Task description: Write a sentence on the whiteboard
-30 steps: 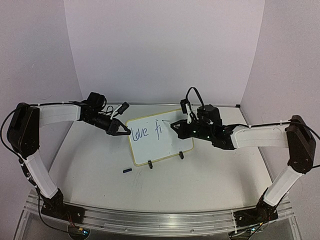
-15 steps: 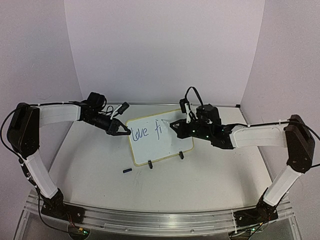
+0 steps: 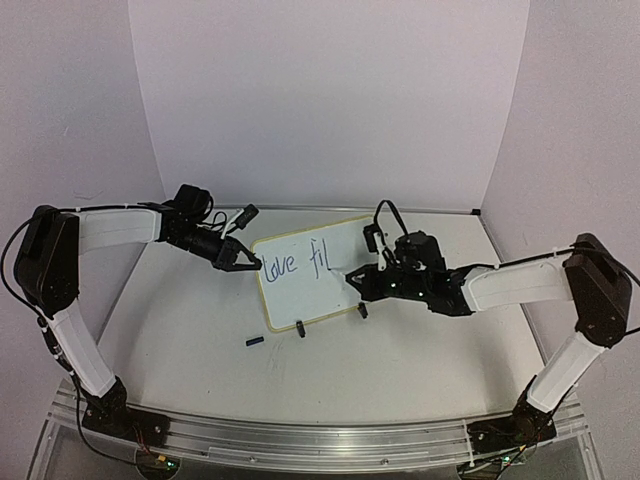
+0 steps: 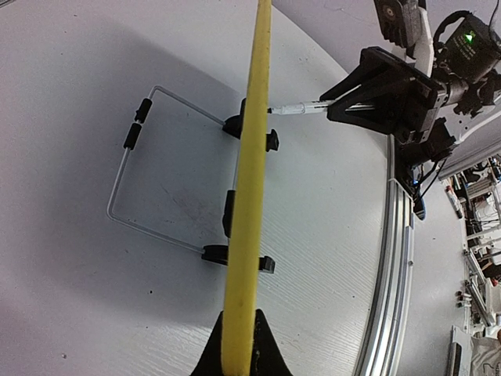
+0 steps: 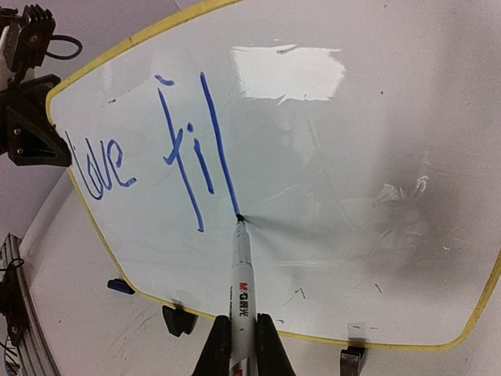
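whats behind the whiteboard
A thin wire stand lies flat on the table behind the whiteboard, joined to its black clip feet. In the other two views the board itself covers it.

The board (image 3: 300, 300) stands mid-table, the left gripper (image 3: 250, 264) on its left edge and the right gripper (image 3: 352, 276) with marker (image 5: 241, 286) at its face. Open table (image 3: 400, 370) lies nearer, bar a small blue object (image 3: 254, 342).

Three cameras share the whiteboard (image 3: 300, 300).
Overhead looks down from the front, farther off; left wrist sights along its edge; right wrist faces it closely.
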Robot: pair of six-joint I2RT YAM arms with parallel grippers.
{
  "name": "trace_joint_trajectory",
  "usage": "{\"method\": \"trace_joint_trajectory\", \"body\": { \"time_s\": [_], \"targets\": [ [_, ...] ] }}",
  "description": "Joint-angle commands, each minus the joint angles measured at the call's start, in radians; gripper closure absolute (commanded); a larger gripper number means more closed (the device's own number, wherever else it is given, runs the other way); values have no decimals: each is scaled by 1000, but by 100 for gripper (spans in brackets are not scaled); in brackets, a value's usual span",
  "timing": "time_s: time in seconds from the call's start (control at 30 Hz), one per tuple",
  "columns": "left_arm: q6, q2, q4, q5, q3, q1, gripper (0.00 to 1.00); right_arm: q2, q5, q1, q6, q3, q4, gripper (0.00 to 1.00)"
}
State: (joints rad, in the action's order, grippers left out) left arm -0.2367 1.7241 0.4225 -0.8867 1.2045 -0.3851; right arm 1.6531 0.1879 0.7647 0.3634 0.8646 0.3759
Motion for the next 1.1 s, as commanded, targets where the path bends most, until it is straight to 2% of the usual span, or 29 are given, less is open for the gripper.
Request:
{"method": "trace_joint_trajectory", "body": {
  "time_s": [0.0,0.2,0.47,1.07],
  "targets": [
    [-55,14,12,55,30,-8,100,-83,-50,-3,-3,11,5,100],
    [-56,12,12,57,32,-8,100,-117,-79,-4,-54,85,-26,100],
    [-58,10,13,58,30,-8,100,-54,-88,-4,-98,160,-45,100],
    [-58,16,13,57,34,-8,100,-5,-113,-5,-97,157,-46,100]
  ]
}}
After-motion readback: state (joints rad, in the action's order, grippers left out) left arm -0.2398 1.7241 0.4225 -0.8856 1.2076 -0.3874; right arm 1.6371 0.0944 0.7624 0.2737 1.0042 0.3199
